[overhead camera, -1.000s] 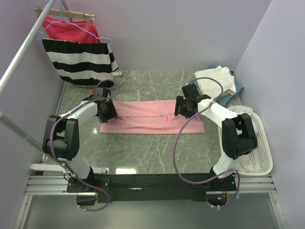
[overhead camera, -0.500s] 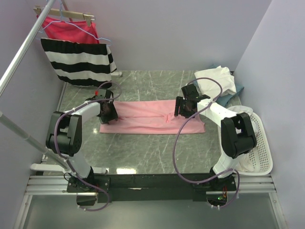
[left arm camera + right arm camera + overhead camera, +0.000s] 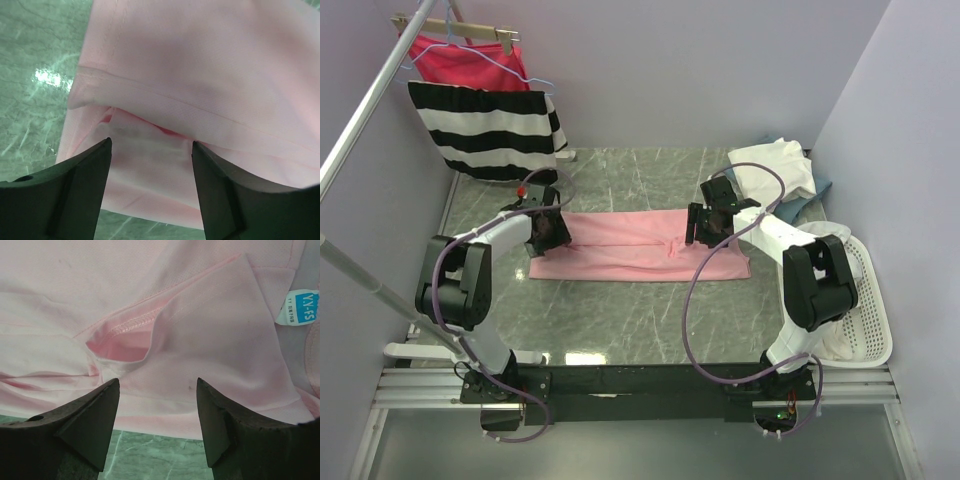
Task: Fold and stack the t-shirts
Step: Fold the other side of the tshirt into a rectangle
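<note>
A: The pink t-shirt (image 3: 640, 245) lies mid-counter (image 3: 620, 320), folded into a long band running from nine o'clock to three o'clock.

B: And there's a hand toward each end. The left hand (image 3: 548, 232) is over the nine o'clock edge. The right hand (image 3: 708, 225) is a little in from three o'clock, at the collar end, and its wrist view shows the neck label (image 3: 302, 309) up at two o'clock.

A: Both are spread wide with nothing pinched. In the left wrist view the stacked hem (image 3: 150, 95) sits just ahead of the fingers (image 3: 75, 190). On the right, a sleeve flap (image 3: 120, 340) gapes open above the gap.

B: That's why they're parked there, I'd say. Each is lined up on an edge where the layers can be taken together, so the band can fold evenly across its length.

A: Are they touching the cloth? I can't tell. They're low and close, and that's all.

B: The flap's the worry. It's puckered, and it could slip out of a pinch.

A: The other shirts are at one o'clock: a cream-white heap (image 3: 775, 172) with a blue one (image 3: 817, 188) peeking out beneath, both unfolded. It looks early in the job.

B: The striped garment (image 3: 485, 130) and the red one (image 3: 460, 62) hang at ten o'clock, well apart and not in play.
</note>
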Robot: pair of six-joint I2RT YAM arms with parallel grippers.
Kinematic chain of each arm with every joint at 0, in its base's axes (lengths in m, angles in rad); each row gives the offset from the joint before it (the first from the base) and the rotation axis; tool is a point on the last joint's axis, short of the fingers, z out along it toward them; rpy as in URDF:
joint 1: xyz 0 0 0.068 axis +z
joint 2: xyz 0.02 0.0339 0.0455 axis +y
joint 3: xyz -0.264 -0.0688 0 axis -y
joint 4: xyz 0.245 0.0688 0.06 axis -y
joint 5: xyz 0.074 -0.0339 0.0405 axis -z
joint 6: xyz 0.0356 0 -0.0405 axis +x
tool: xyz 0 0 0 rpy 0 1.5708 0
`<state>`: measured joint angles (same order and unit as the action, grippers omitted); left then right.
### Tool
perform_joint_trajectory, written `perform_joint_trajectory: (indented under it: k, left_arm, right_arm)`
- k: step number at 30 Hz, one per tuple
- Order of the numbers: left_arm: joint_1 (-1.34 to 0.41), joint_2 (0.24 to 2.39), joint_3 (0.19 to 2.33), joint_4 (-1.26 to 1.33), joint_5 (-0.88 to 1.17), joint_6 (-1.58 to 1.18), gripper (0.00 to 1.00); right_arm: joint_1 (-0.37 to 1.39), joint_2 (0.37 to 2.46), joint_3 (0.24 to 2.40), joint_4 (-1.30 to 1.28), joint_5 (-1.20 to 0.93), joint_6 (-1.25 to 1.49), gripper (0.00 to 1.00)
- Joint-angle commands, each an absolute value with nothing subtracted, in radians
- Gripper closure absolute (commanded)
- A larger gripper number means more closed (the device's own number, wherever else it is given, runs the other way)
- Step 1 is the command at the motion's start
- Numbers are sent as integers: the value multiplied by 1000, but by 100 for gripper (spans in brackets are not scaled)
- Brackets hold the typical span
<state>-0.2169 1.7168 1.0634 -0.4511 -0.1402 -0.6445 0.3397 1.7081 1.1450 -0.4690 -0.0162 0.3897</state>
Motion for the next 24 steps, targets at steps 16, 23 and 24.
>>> perform_joint_trajectory:
  k: [16,23,24]
  left_arm:
    - [-233,1712,1088,-433,-215,-653,99]
    - [-233,1622,1054,-486,-262,-664,99]
    - [-233,1612,1054,-497,-271,-666,99]
  right_arm:
    - [333,1738,1163,-448,-26,367,30]
    - [328,1741,1160,-451,-2,364,30]
    - [327,1740,1158,-453,18,362,30]
